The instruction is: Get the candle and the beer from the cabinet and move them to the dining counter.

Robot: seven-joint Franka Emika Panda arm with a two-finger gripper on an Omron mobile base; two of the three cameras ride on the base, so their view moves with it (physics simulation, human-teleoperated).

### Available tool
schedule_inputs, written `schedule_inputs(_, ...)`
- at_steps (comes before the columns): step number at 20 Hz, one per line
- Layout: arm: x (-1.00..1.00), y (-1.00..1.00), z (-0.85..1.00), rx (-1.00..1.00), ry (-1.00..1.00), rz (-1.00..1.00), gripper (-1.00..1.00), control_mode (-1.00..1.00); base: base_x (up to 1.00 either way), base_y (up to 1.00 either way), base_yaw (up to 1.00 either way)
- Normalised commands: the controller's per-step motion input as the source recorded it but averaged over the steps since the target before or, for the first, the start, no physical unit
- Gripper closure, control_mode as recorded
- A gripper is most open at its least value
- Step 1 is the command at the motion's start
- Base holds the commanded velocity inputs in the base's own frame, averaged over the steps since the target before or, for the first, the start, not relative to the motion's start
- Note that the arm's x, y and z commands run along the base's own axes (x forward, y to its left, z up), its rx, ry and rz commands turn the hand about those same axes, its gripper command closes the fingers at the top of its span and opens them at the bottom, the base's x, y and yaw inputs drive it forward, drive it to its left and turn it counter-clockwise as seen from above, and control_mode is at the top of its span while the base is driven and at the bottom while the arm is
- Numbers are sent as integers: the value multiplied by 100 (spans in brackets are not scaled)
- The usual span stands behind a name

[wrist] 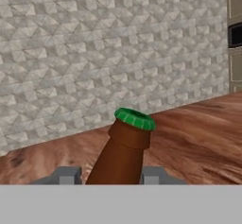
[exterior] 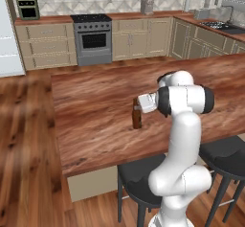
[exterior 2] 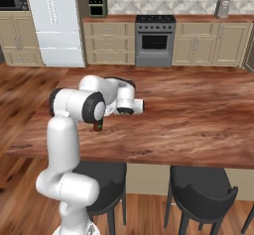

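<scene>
The beer point(exterior: 137, 117) is a dark brown bottle standing upright on the dining counter point(exterior: 95, 101), a wide reddish-brown wood top. In the hand view its neck and green cap point(wrist: 134, 119) rise between my two fingertips. My gripper point(exterior: 137, 107) reaches in from the right at neck height, one finger on each side of the bottle. The frames do not show whether the fingers touch the glass. In the right base view the beer point(exterior 2: 97, 126) peeks out below my forearm. The candle is out of view.
Black round stools point(exterior: 143, 175) stand under the counter's near edge beside my base. Across the wood floor are a steel oven point(exterior: 93, 39), beige base cabinets point(exterior: 45, 46) with a narrow wood counter, and a white fridge point(exterior 2: 57, 23).
</scene>
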Motion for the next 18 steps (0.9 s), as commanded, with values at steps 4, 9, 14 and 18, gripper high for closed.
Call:
schedule_inputs(4,-38,0,0,0,-10,0,100,-100,0,0,0)
schedule_inputs(9,-27,0,0,0,-12,0,100,-100,0,0,0)
schedule_inputs(14,-22,0,-1,0,-10,0,100,-100,0,0,0)
schedule_inputs(18,-13,0,-7,0,-3,0,100,-100,0,0,0)
